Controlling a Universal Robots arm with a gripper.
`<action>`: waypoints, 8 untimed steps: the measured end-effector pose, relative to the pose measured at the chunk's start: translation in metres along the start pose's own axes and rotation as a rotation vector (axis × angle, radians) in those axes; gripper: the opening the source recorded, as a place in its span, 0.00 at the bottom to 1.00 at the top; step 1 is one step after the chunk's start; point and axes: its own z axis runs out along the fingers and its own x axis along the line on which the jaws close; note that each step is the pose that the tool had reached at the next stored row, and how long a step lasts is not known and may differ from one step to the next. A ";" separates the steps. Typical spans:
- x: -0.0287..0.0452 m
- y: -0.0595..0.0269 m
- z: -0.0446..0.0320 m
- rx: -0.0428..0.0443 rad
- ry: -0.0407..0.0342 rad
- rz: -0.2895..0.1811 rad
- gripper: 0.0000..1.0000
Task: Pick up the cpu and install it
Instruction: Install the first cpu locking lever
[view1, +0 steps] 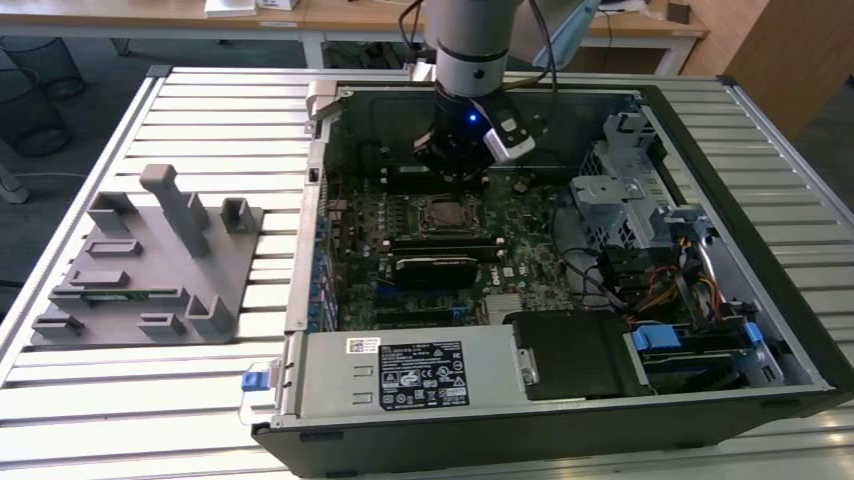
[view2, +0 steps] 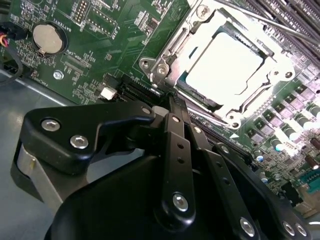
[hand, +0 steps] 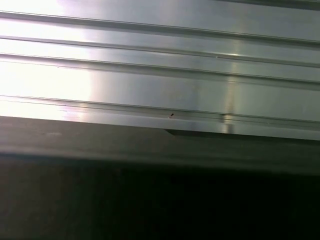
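The small flat square cpu with a pale silvery top lies seated in the metal-framed socket on the green motherboard; the black gripper hangs just beside that socket, holding nothing, its jaws shut.

Glossy metal cpu (pale rim)

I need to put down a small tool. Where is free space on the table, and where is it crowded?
Bare slats lie in front of the grey holder block and between it and the computer case. Inside the case is crowded, around the gripper and cpu.
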 end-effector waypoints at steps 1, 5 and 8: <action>-0.0001 0.0000 0.0007 0.0046 0.0003 0.000 0.11; -0.0003 -0.0001 0.0024 0.0245 0.0019 0.000 0.11; -0.0004 -0.0002 0.0034 0.0375 0.0025 -0.001 0.11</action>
